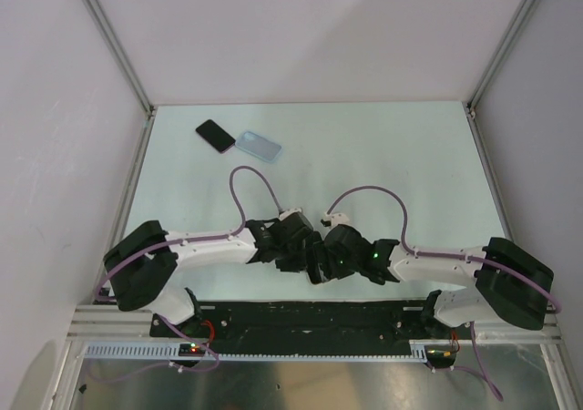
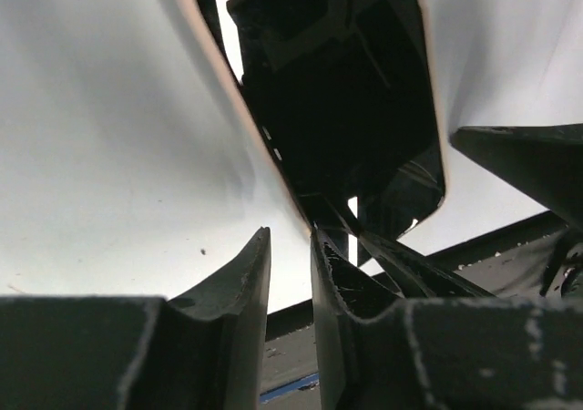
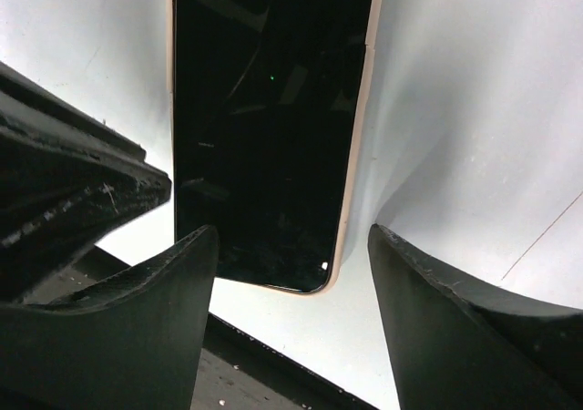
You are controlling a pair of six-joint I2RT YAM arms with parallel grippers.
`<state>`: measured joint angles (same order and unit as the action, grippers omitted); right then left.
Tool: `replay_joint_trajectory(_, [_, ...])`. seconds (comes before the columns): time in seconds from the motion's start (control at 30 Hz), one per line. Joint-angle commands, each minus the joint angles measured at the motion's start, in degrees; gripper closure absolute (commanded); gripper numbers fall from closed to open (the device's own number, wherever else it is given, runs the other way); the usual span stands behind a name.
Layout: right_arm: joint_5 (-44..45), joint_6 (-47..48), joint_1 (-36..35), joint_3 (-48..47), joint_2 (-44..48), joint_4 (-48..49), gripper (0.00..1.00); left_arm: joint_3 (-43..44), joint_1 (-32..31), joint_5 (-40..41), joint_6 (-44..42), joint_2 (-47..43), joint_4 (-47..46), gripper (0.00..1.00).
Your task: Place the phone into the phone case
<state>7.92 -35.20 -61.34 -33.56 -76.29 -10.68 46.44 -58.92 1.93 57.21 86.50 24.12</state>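
- Count: two arms, two pincers, one phone at the pincers, one phone case, one black slab.
- Phone case (image 1: 259, 145): light blue, flat on the counter (image 1: 383, 155), far left part, well away from both pincers. We see nothing in it.
- Black slab (image 1: 215, 136): just left of the case, corner to corner with it. We cannot tell whether they touch.
- Phone (image 3: 269, 128): black glass, pale pink rim. It sits at the near middle of the counter, where the two pincers meet. From above, the wrists hide it.
- We cannot tell whether the phone rests on the counter or is lifted off it.
- Left arm (image 1: 209, 246): reaches in low from the left, elbow out by the counter's edge, wrist turned toward the centre.
- Right arm (image 1: 437, 262): mirrors it from the right. The two wrists stand nose to nose.
- Left pincer (image 2: 290, 237): fingers (image 2: 246, 273) nearly together, with a thin strip of light between them. The phone's corner comes down to one fingertip. We cannot tell whether it grips.
- Right pincer (image 3: 291, 237): fingers (image 3: 419, 282) wide apart, at the phone's short end, one over the glass at the left corner, the other out beyond the right long edge. We cannot tell whether the pads press on it.
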Motion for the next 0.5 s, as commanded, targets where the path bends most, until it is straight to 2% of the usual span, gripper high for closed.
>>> replay_joint_trajectory(0.0, [0.19,-1.84,-0.60,1.05,-1.05,0.73,0.31,-0.17,-1.46,-1.43,2.77,0.18,-3.29,0.72])
replay_joint_trajectory(0.2, [-1.19,-2.96,-0.85,2.17,-0.72,0.80,0.39,-1.05,-2.36,-3.18,3.66,0.72,-3.66,0.74])
replay_joint_trajectory(0.47, [-2.92,-4.18,-1.19,3.26,-1.37,1.86,0.43,-2.35,-4.18,-4.58,4.60,2.71,-3.62,0.77])
